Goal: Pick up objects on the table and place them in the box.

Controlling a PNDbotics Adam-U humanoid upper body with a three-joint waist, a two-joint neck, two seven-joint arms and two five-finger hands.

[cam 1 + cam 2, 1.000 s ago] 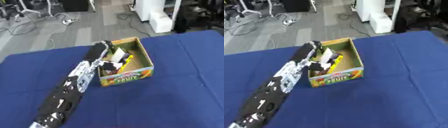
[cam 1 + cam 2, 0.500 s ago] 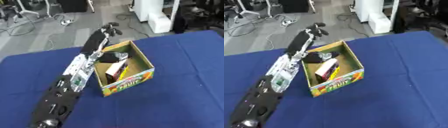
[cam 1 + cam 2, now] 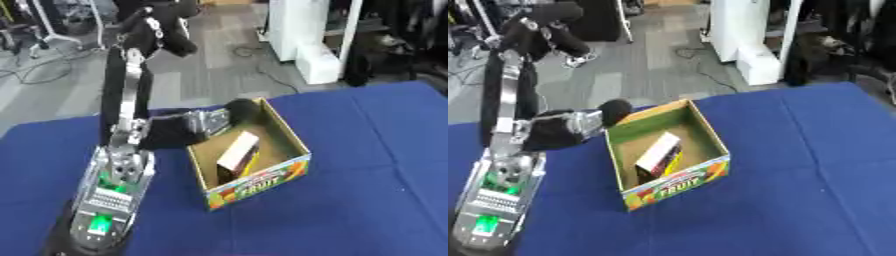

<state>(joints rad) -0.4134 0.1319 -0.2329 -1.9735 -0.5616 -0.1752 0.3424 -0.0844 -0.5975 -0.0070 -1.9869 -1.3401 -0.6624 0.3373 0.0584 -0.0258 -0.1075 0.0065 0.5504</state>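
Left hand [image 3: 162, 27] is at the box's left side, fingers reaching up and away from it. Fingers look curled with nothing visible in them, but it's dark and blurred against the background, so I can't tell for sure whether it's clenched or relaxed. Left forearm and hand run from the near-left corner up past the box's left side; the black rounded tip of the thumb sits just beside the box's far-left rim. Right hand isn't in view.

Box sits mid-desk on the blue cloth, open top, fruit print on the near wall. One packet [image 3: 658, 156] is inside: white top, yellow and red sides, leaning on edge against the left inner wall.

My read on the step: the drop is done and the arm is in the retreat part of the cycle.

No other loose item shows on the blue cloth in either view. The next move calls for finding another object, if any lies out of frame, then bringing the hand down to it. Otherwise the task looks close to finished.
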